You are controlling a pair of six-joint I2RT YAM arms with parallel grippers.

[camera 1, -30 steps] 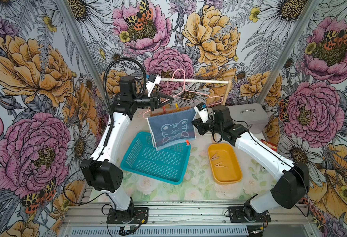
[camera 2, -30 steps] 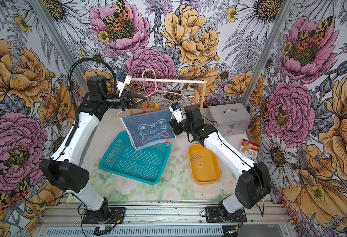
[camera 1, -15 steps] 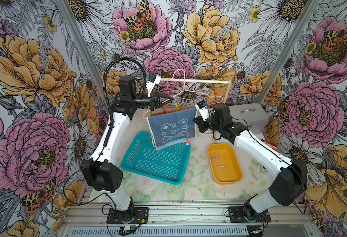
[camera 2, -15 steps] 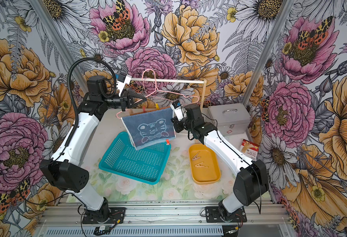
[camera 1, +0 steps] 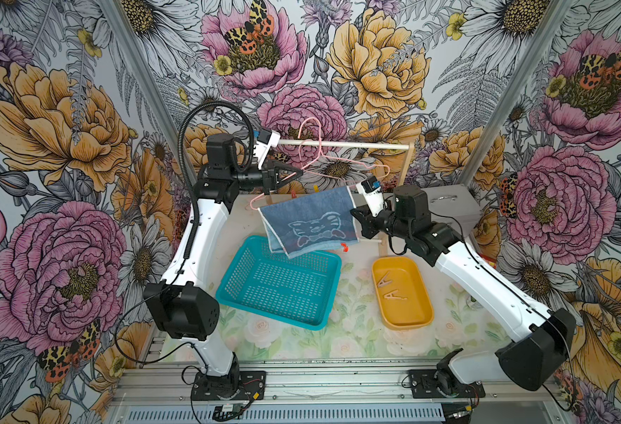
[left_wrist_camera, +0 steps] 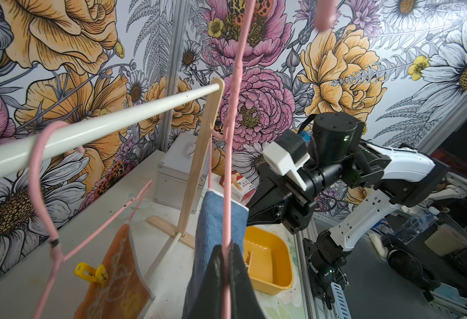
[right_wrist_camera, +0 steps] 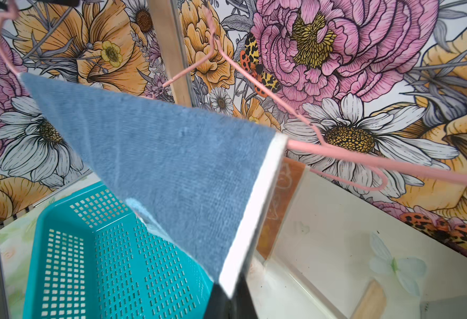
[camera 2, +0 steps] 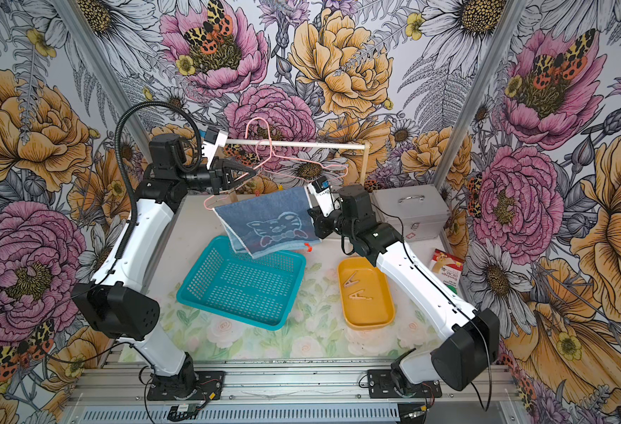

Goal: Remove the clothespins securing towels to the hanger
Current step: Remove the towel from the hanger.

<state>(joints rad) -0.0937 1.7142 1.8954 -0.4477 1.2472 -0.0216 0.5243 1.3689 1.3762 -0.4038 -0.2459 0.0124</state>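
Observation:
A denim-blue towel [camera 1: 309, 224] [camera 2: 264, 224] with a pale tiger face drapes over the lower bar of a tilted pink hanger [camera 1: 338, 158]. My left gripper [camera 1: 299, 170] [left_wrist_camera: 228, 250] is shut on that hanger's wire near its left shoulder. My right gripper [camera 1: 355, 213] [right_wrist_camera: 231, 292] is shut on the blue towel's white right hem. Behind it, an orange towel [left_wrist_camera: 116, 276] hangs on a second pink hanger with a yellow clothespin [left_wrist_camera: 91, 273] on its edge. Two wooden clothespins [camera 1: 389, 288] lie in the yellow tray [camera 1: 421, 315]. A red clothespin [camera 1: 344, 246] shows below the blue towel's lower corner.
A teal basket [camera 1: 279, 290] sits under the blue towel. The hangers hook on a white rail [camera 1: 356, 145] held by a wooden stand. A grey metal box [camera 1: 452, 205] stands at the back right and a red-and-white packet [camera 2: 446, 270] lies beside my right arm.
My right gripper has closed the last bit onto the blue towel's right edge. The left arm and the hanger have shifted a little to the left.

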